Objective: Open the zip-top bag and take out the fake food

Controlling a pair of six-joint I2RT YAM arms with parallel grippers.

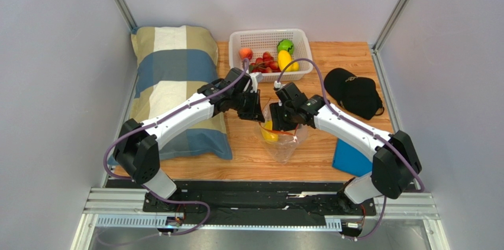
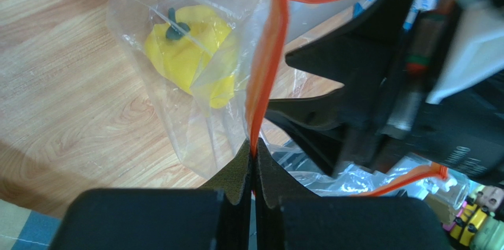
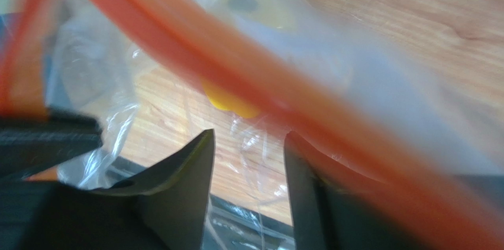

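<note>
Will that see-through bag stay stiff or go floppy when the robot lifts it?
Probably floppy: the bag is thin, crinkled plastic, folding where the left gripper pinches its red strip. Likely light too, though the yellow toy inside may slide and drag it down.

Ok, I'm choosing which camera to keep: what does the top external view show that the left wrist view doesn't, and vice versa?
Only top external: the white perforated plastic basket holding plastic fruit, the checked pillow, the black cap. Only left wrist: the left gripper shut on the red-orange zip strip of the clear plastic zip-top bag. Both: that bag with a yellow plastic pepper inside, and the wooden table.
</note>
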